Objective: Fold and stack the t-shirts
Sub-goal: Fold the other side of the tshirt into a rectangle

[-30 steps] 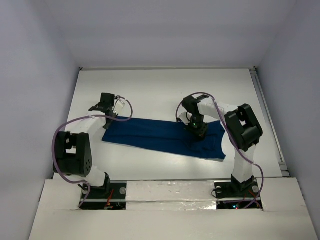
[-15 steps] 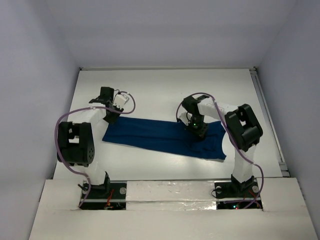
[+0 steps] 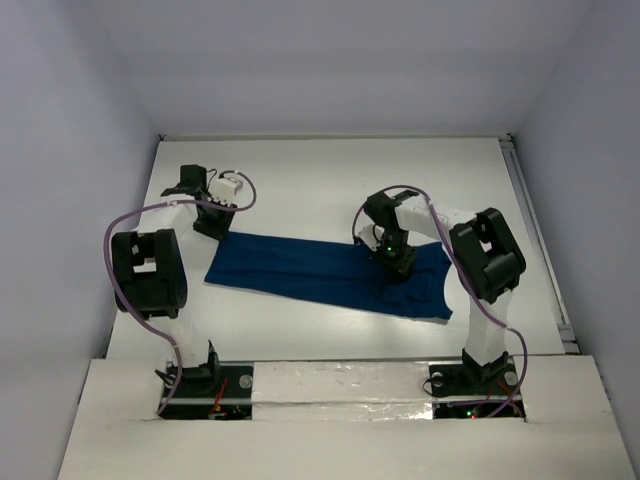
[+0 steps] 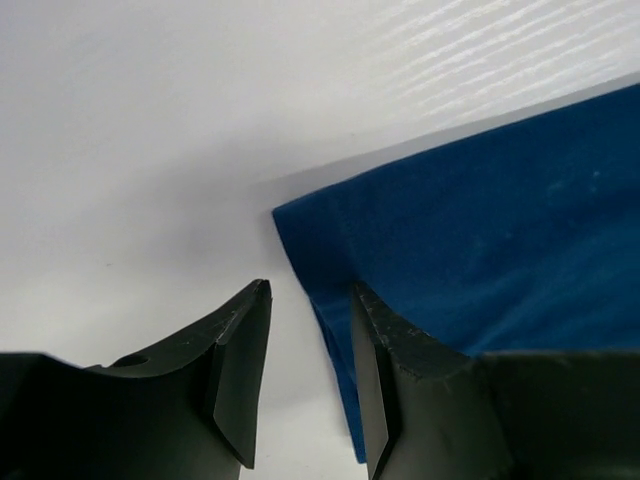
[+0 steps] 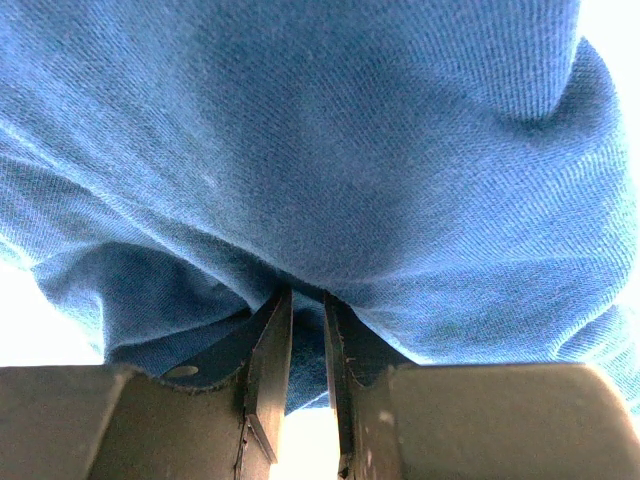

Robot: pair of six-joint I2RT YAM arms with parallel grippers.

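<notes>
T-shirt (image 5: 320, 150) overfills right wrist view, cut off top and sides; bunched cloth masks right claw (image 5: 307, 297) tip contact. Left wrist view: it runs off right edge.

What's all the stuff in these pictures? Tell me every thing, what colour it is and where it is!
t-shirt: one, dark blue, folded into a long strip across the middle of the table.
table: one, white, under everything.
walls: pale grey, around the far end and both sides of the table.
cables: two, purple, one looping along each arm.
arms: two, black and white, left arm and right arm, bolted at the near edge.
left gripper: one, black, open, just above the shirt's left corner.
right gripper: one, black, slightly open, at the cloth near the shirt's right end.
</notes>
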